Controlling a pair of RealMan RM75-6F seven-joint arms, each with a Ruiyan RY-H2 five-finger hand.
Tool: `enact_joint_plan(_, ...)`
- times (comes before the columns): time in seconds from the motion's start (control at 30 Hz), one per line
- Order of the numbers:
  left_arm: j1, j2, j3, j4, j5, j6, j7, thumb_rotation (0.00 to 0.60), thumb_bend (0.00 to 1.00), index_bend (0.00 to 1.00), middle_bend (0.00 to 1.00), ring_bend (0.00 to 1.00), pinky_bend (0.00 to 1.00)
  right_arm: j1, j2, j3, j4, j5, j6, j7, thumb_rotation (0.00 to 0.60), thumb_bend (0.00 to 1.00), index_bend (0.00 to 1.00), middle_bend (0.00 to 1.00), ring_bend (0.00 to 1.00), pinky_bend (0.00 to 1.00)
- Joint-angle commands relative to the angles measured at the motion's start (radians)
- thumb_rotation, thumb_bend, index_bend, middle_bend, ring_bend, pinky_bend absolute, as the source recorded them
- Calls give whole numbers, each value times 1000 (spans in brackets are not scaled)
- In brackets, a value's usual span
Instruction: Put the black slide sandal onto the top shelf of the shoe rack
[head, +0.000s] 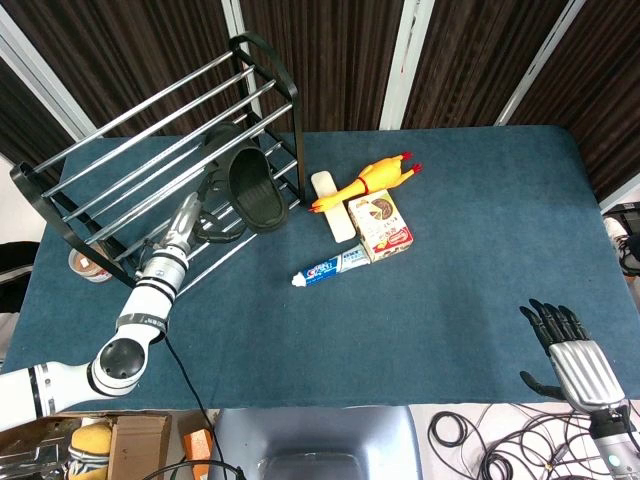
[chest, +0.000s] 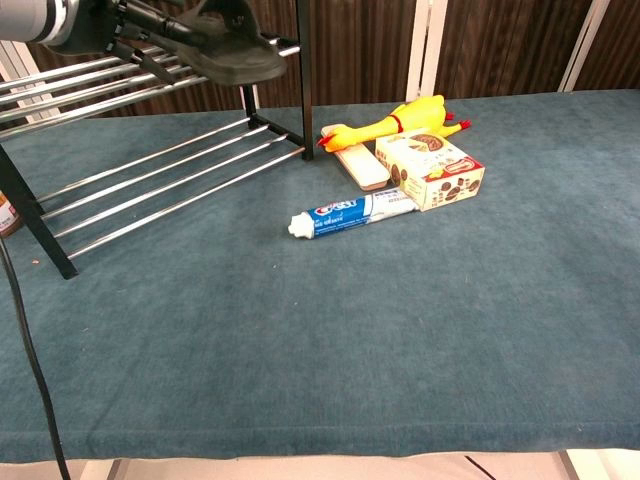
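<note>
The black slide sandal (head: 250, 186) hangs in the air by the rack's right end, at the front rails of the top shelf. My left hand (head: 207, 206) grips it by its strap side. In the chest view the sandal (chest: 236, 54) lies almost level, its tip just short of the rack's front right post, with my left hand (chest: 150, 24) behind it. The shoe rack (head: 128, 150) has a black frame and chrome rails; whether the sandal touches a rail I cannot tell. My right hand (head: 572, 352) is low at the table's near right corner, fingers apart and holding nothing.
To the right of the rack lie a yellow rubber chicken (head: 366, 180), a white flat stick (head: 332, 206), a snack box (head: 382, 226) and a toothpaste tube (head: 335, 267). A small round tin (head: 85, 266) sits at the rack's left foot. The lower shelf (chest: 160, 175) holds nothing.
</note>
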Motion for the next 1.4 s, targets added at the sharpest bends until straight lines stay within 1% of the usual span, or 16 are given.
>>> enact_joint_plan(0.03,-1,-12,-1,18,30,-23,-37,591,253,0,120,100,388,0,0,0,0,0,0,0,600,161,0,3,0,0)
enact_joint_plan(0.17,4,-24,-4,33,76,-55,-95,599,258,0,111,90,360,0,1,1,0,0,1,3,600,161,0,3,0,0)
enact_joint_plan(0.33,4,-29,7,39,118,-62,-128,600,267,0,101,77,347,0,2,1,1,1,1,5,600,161,0,3,0,0)
enact_joint_plan(0.4,7,-23,20,23,146,-41,-122,600,273,0,100,77,352,1,2,2,1,3,-1,4,600,161,0,3,0,0)
enact_joint_plan(0.47,12,-21,36,0,181,3,-106,599,282,0,102,81,388,1,3,2,0,3,-2,4,600,161,0,3,0,0)
enact_joint_plan(0.5,15,-18,47,-14,200,26,-93,590,290,0,112,93,423,0,3,2,0,3,-2,4,600,161,0,3,0,0)
enact_joint_plan(0.57,30,-11,75,-70,239,109,-57,547,306,0,159,147,485,-1,3,1,0,2,0,4,600,161,0,3,0,0)
enact_joint_plan(0.63,43,-5,89,-118,256,147,-45,475,315,0,206,202,512,-1,2,1,-1,1,1,2,600,161,0,3,0,0)
enact_joint_plan(0.7,61,2,99,-173,277,162,-54,435,319,0,223,224,512,0,0,-1,-2,0,-2,-3,600,161,0,3,0,0)
enact_joint_plan(0.8,79,6,111,-240,314,146,-85,422,323,0,234,242,507,1,-3,-2,-5,-1,-7,-12,600,161,0,3,0,0)
enact_joint_plan(0.87,83,0,120,-263,341,125,-103,432,328,0,235,243,495,2,-4,-4,-5,-3,-8,-15,600,161,0,3,0,0)
enact_joint_plan(1.0,72,-32,133,-267,372,46,-158,550,337,0,216,205,442,1,-3,-3,-5,-3,-6,-12,600,161,0,3,0,0)
enact_joint_plan(1.1,62,-52,127,-243,381,-31,-221,599,338,0,186,174,439,1,0,-3,-3,-4,-4,-4,600,161,0,3,0,0)
enact_joint_plan(1.2,50,-84,120,-195,403,-94,-278,600,340,0,154,136,393,0,2,-4,0,-7,-1,5,600,161,0,3,0,0)
enact_joint_plan(1.3,44,-98,121,-175,417,-105,-289,600,339,0,127,107,355,0,3,-4,0,-9,0,7,600,161,0,3,0,0)
enact_joint_plan(1.4,20,-149,126,-96,455,-140,-313,600,339,0,78,53,312,-1,8,-6,1,-14,4,19,600,161,0,3,0,0)
